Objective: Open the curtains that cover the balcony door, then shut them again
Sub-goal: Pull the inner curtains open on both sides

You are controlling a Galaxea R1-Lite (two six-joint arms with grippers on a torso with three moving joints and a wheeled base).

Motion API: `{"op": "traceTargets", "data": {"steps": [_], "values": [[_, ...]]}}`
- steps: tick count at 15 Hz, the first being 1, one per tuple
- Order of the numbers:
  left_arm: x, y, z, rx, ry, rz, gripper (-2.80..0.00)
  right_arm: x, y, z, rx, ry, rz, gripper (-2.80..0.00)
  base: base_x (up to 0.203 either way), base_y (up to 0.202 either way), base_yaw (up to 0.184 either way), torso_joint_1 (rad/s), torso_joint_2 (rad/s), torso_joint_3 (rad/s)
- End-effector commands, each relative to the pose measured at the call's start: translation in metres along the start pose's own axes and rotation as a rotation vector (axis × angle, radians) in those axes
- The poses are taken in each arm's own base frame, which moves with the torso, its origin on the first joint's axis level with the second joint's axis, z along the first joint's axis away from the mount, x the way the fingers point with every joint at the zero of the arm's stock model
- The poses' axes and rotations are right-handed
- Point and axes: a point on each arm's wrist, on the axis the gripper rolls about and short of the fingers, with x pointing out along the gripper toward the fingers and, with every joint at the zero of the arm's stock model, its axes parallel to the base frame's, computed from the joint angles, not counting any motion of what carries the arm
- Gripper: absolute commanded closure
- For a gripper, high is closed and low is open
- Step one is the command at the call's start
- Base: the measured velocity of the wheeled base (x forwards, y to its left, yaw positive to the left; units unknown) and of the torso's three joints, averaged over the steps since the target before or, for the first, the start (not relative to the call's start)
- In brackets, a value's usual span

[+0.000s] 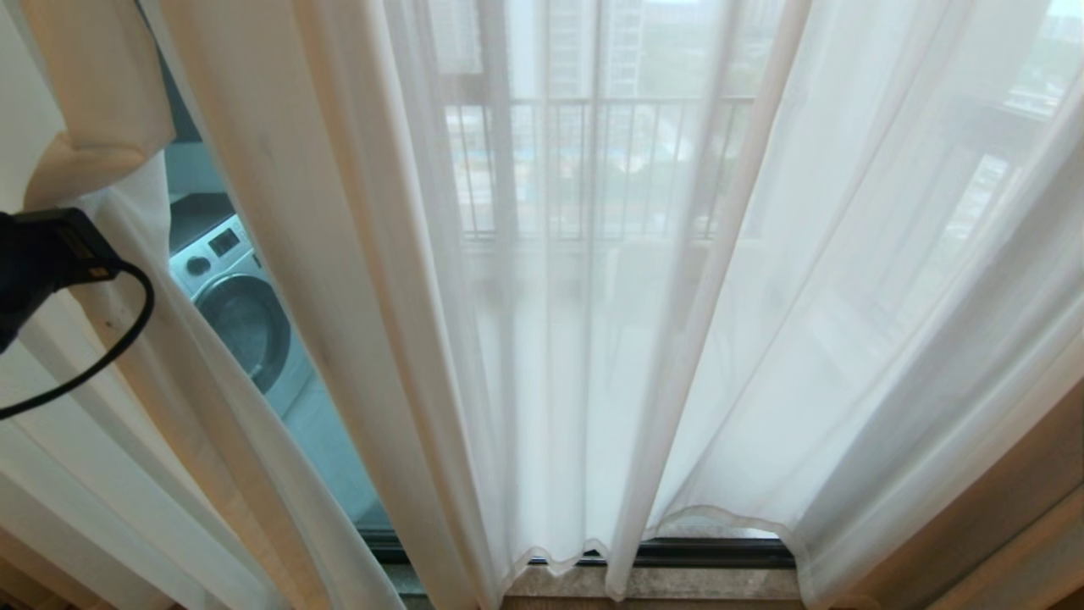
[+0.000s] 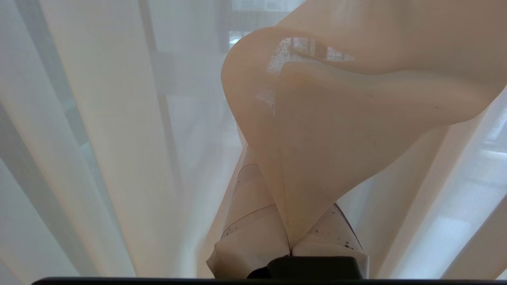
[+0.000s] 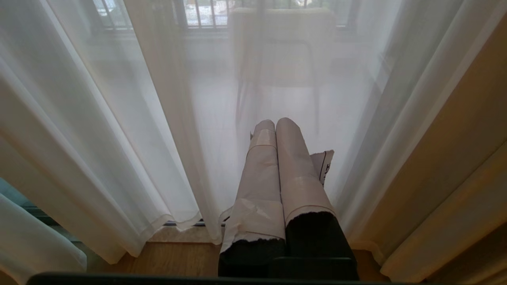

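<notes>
The curtains (image 1: 542, 339) hang floor-length across the balcony door (image 1: 703, 552), their long axis running from the top of the head view down to the wavy hems just above the door's dark bottom track and the stone sill (image 1: 677, 583). The folds draw together toward the floor. Most of the door is covered by the sheer white panels, through which the balcony railing (image 1: 593, 161) shows faintly.

On the robot's left a narrow gap stands open between two panels, slanting from upper left down toward the middle of the track. Through it a grey front-loading washing machine (image 1: 233, 309) is visible on the balcony.

The left gripper (image 2: 291, 247) is at the left edge of the head view, where only its black body and a looping black cable (image 1: 102, 356) show. In the left wrist view its taped fingers (image 2: 253, 237) are pressed together with a bunch of cream curtain fabric pinched between them; the fabric balloons in a rounded fold above the tips.

The right gripper (image 3: 275, 124) sits well above the wooden floor (image 3: 178, 259), pointing at the curtains' lower part. Its two paper-wrapped fingers (image 3: 293, 170) lie closed side by side and hold nothing; the sheer panel hangs just beyond their tips, with a chair (image 3: 281, 47) dimly seen behind it.
</notes>
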Motion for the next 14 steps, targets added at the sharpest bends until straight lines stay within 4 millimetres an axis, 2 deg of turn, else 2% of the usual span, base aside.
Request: {"op": "traceTargets", "data": {"steps": [1,14], "values": [[-0.0015,-0.0007,0.0029,-0.002,-0.014,-0.002,0.00,0.0000,0.0000,0.0000,0.000,0.000,0.000,0.00,0.000,0.000,0.000,0.000,0.00,0.000],[0.0035,-0.0070,0.0112,-0.010,-0.043,-0.032,0.00,0.0000,0.0000,0.0000,0.000,0.000,0.000,0.00,0.000,0.000,0.000,0.000,0.00,0.000]]}}
